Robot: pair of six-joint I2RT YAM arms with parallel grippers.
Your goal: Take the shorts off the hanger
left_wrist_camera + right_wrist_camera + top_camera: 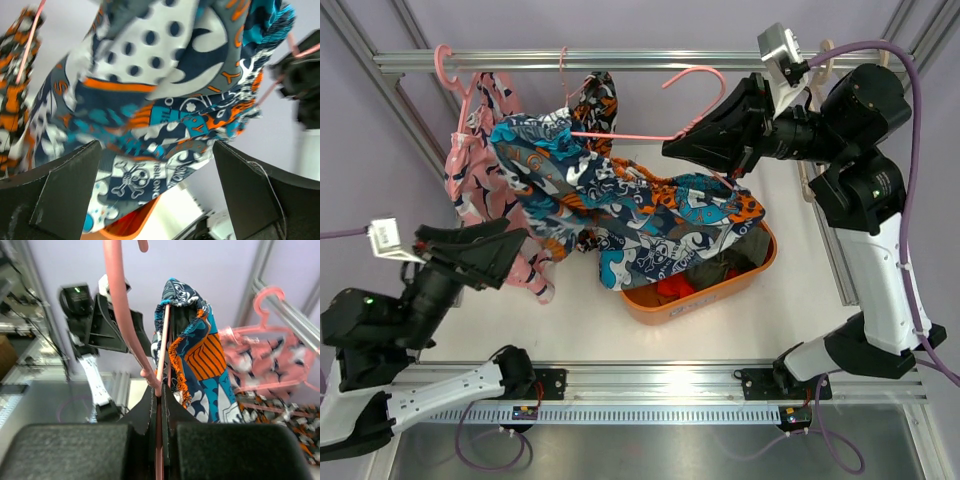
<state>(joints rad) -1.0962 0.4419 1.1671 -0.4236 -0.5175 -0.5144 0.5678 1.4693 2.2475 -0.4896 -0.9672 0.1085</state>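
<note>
Right wrist view: the right end effector (158,392) has its fingers pressed together on the thin bar of a pink hanger (120,315). Printed shorts (200,355) in blue, orange and white are draped over that bar. From above, the shorts (620,200) spread from the hanger (705,80) out over an orange basket (760,268) on the table (570,325), their lower edge hanging high above its rim. Red cloth (675,288) and dark green cloth (725,265) sit inside it. The left end effector (520,255) has its fingers wide apart, holding nothing, just beside the shorts' left edge.
</note>
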